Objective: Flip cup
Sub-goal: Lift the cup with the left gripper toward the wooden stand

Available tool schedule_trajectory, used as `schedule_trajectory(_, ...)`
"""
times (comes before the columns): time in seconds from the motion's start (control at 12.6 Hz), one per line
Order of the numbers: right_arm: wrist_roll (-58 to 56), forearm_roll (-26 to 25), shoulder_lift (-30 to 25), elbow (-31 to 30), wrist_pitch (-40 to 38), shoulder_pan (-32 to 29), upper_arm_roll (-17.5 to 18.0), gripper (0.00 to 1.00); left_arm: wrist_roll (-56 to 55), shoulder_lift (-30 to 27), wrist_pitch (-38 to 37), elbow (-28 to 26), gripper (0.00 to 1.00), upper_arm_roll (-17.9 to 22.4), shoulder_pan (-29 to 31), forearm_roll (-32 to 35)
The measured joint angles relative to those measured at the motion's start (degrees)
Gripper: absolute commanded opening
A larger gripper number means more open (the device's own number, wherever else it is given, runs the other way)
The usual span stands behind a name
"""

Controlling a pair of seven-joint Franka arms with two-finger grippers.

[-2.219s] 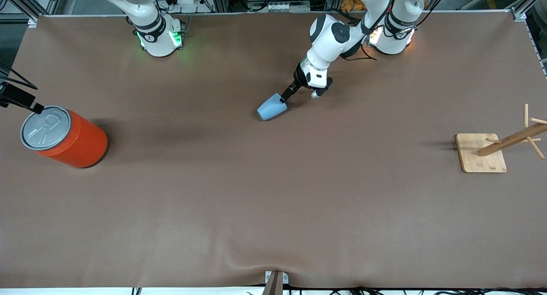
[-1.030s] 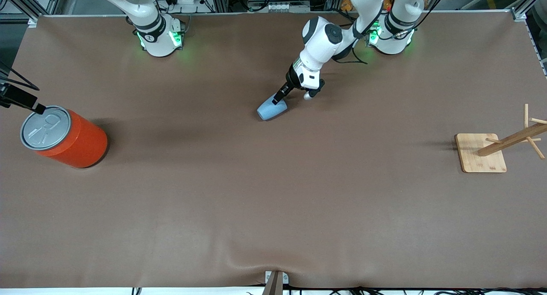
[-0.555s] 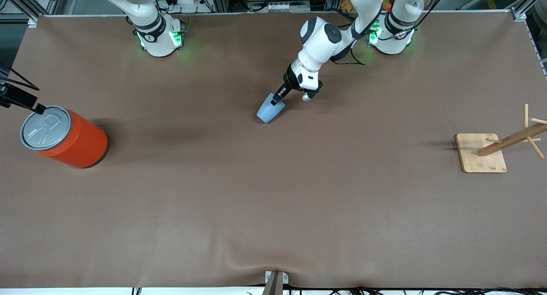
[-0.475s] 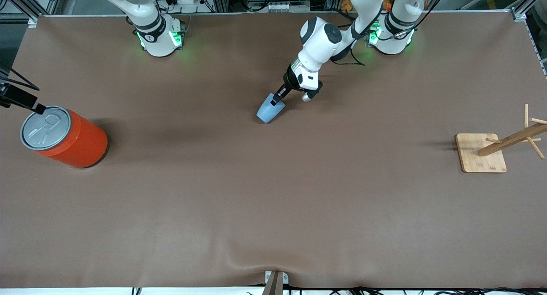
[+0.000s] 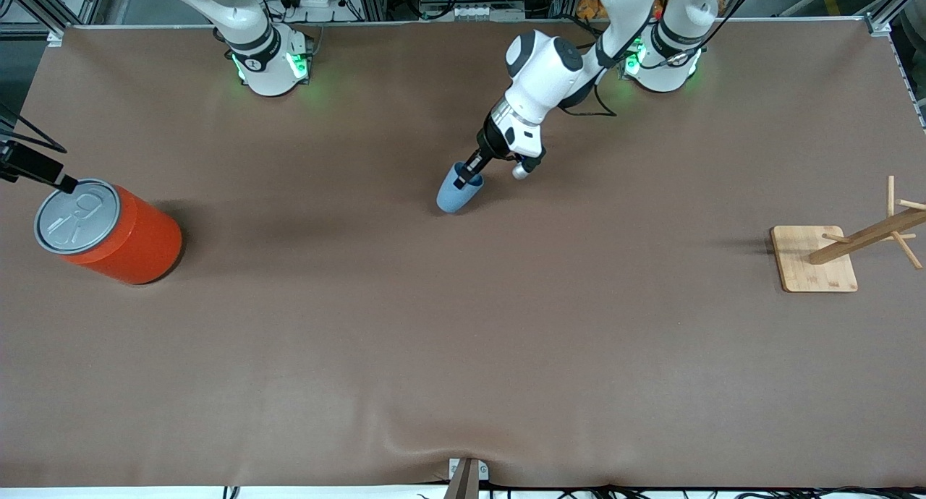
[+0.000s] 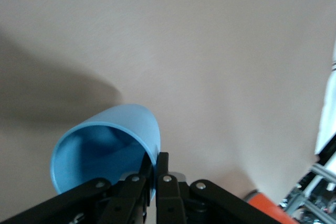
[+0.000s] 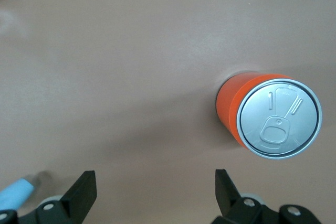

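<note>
Left gripper [image 5: 469, 178] pinched the rim of the light-blue cup [image 5: 456, 192], which stood tilted, mouth up, on the brown table [image 5: 463, 325] near mid-table. Right gripper [image 7: 155, 192] waited spread wide, high over the orange can [image 5: 108, 231]. A wooden rack [image 5: 839, 249] stood at the left arm's end.

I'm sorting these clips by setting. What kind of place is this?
Probably a robotics lab: two arms bolted along a brown-covered table, aluminium framing and cables at its edge. The left gripper pinches the cup; props are an orange can and a wooden rack.
</note>
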Motion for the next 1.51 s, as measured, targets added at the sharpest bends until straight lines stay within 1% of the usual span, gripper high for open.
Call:
schedule_trajectory(0.24,0.00,0.00,0.00,-0.01,-0.08,0.00,0.00,1.00,2.81,-1.87,-0.03,1.14,0.00,1.47,1.56,0.01)
schedule_trajectory(0.4,0.00,0.00,0.00,-0.03,-0.10,0.00,0.00,1.00,9.10,-1.95,-0.23,1.78,0.00,4.54,2.06,0.01)
schedule_trajectory(0.48,0.01,0.00,0.01,-0.04,-0.10,0.00,-0.01,1.00,12.29,-1.94,-2.07,2.63,0.00,6.26,2.95,0.01)
schedule_trajectory(0.63,0.01,0.00,0.02,-0.06,-0.12,0.00,-0.01,1.00,16.62,-1.94,-12.08,7.80,0.00,10.03,4.98,0.22)
schedule_trajectory(0.71,0.01,0.00,0.02,-0.07,-0.17,0.00,-0.01,1.00,18.48,-1.95,-16.06,10.38,0.00,12.12,5.49,1.05)
schedule_trajectory(0.79,0.01,0.00,0.02,-0.08,-0.20,0.00,-0.01,1.00,19.51,-1.93,-19.84,12.12,0.00,13.66,6.08,3.31)
schedule_trajectory(0.95,0.02,0.00,0.03,-0.09,-0.22,0.00,-0.04,1.00,19.62,-1.91,-30.33,15.28,0.00,17.06,6.49,9.92)
schedule_trajectory(1.11,0.03,0.00,0.03,-0.11,-0.28,-0.02,-0.09,1.00,19.70,-1.94,-46.89,20.65,0.00,21.74,6.57,17.00)
schedule_trajectory(1.19,0.03,0.00,0.04,-0.13,-0.33,-0.03,-0.12,1.00,19.85,-2.00,-56.12,24.21,0.00,24.54,6.77,21.64)
schedule_trajectory(1.27,0.04,0.19,0.04,-0.15,-0.40,-0.04,-0.14,1.00,20.10,-2.15,-65.28,27.68,0.00,26.49,7.36,26.85)
schedule_trajectory(1.35,0.06,0.66,0.04,-0.15,-0.48,-0.06,-0.19,1.00,20.27,-2.58,-73.09,30.28,0.00,27.23,8.29,32.63)
schedule_trajectory(1.43,0.08,0.96,0.04,-0.15,-0.59,-0.11,-0.27,1.00,20.48,-3.33,-78.38,31.58,0.00,27.29,9.32,37.80)
schedule_trajectory(1.51,0.10,1.12,0.04,-0.16,-0.78,-0.20,-0.41,1.00,22.05,-4.32,-82.03,31.82,0.00,27.31,10.29,41.09)
